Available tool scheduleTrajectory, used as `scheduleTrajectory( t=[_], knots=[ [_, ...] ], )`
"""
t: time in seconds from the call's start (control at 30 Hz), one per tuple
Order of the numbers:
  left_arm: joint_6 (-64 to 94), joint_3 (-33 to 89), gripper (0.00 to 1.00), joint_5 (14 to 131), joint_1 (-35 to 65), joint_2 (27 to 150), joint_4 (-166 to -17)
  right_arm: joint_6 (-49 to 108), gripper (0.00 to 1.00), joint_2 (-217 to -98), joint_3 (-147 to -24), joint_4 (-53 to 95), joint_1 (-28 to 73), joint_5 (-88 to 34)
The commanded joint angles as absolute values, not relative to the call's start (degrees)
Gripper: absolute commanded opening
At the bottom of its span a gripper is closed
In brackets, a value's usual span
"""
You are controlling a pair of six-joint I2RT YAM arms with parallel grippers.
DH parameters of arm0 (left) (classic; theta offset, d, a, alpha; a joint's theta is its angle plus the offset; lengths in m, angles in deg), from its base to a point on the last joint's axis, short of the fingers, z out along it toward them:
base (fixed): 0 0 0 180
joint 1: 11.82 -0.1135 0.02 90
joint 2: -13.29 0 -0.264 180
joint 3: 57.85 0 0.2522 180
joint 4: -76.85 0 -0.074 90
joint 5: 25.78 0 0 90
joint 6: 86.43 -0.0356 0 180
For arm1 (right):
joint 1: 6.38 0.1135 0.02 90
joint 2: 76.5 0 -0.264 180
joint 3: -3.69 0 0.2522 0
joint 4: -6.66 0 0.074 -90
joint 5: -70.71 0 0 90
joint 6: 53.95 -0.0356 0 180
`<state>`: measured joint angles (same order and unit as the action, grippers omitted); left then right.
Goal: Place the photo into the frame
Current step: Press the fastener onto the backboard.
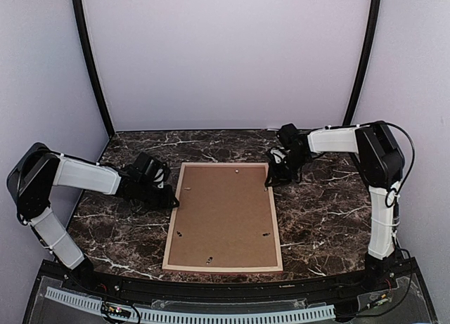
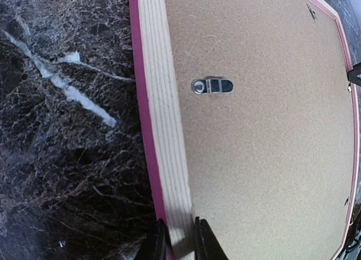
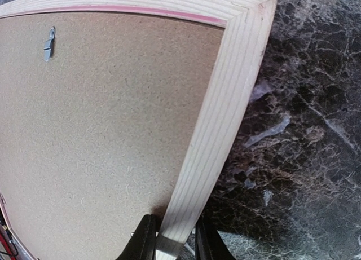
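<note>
Pale bare wood faces up on the thin-railed rectangular wooden frame (image 1: 222, 268), which lies flat and back-up in the middle of the dark white-veined marble table (image 1: 323, 218), its long sides running from 6 to 12 o'clock. A plain brown fibre backing board (image 1: 223, 215) fills the opening, with small metal turn clips (image 2: 211, 86) dotted round its edge. A strip of pink-red shows along the outer side of the rail in the left wrist view.

At about 9 o'clock on the frame, a little beyond halfway up the left rail, the left gripper (image 1: 171, 201) reaches in from the side. Its two dark fingers (image 2: 155, 244) sit one on each side of the pale rail and pinch it.

Further back, at about 1 o'clock, the right gripper (image 1: 271, 180) meets the right rail just short of the far right corner. There too the fingers (image 3: 144, 240) straddle the rail, one over the board side and one over the marble, clamped on the wood.
</note>
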<state>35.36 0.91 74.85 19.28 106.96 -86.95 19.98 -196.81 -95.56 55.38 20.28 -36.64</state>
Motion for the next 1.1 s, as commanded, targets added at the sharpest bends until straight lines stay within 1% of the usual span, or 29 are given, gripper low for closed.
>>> scheduleTrajectory(
  t=[0.0, 0.07, 0.13, 0.23, 0.37, 0.5, 0.77, 1.07],
  knots=[
    [33.89, 0.46, 0.0, 77.3, 20.26, 108.22, -82.77, 25.39, 0.18, -200.89, -93.79, 61.36, 20.18, -34.29],
    [33.76, 0.5, 0.0, 77.36, 20.26, 108.41, -82.75, 25.44, 0.19, -200.66, -93.67, 60.8, 20.12, -35.53],
    [33.8, 0.63, 0.0, 77.32, 20.26, 108.47, -82.74, 24.87, 0.24, -200.4, -93.65, 60.09, 19.83, -36.68],
    [33.81, 0.65, 0.0, 77.33, 20.21, 108.52, -82.73, 23.16, 0.35, -199.36, -93.12, 58.02, 19.08, -38.9],
    [34.16, 0.34, 0.0, 77.36, 20.26, 108.48, -83.06, 19.23, 0.43, -196.96, -91.08, 53.23, 17.46, -42.84],
    [34.91, -0.18, 0.0, 77.24, 20.26, 108.05, -83.72, 16.82, 0.46, -194.87, -88.91, 49.75, 16.74, -44.55],
    [36.42, -1.2, 0.0, 76.94, 20.26, 106.76, -85.1, 14.59, 0.51, -188.69, -81.39, 48.65, 17.27, -38.5],
    [38.4, -2.91, 0.0, 77.52, 20.26, 105.45, -88.03, 9.67, 0.55, -178.34, -71.38, 47.25, 24.51, -32.88]
  ],
)
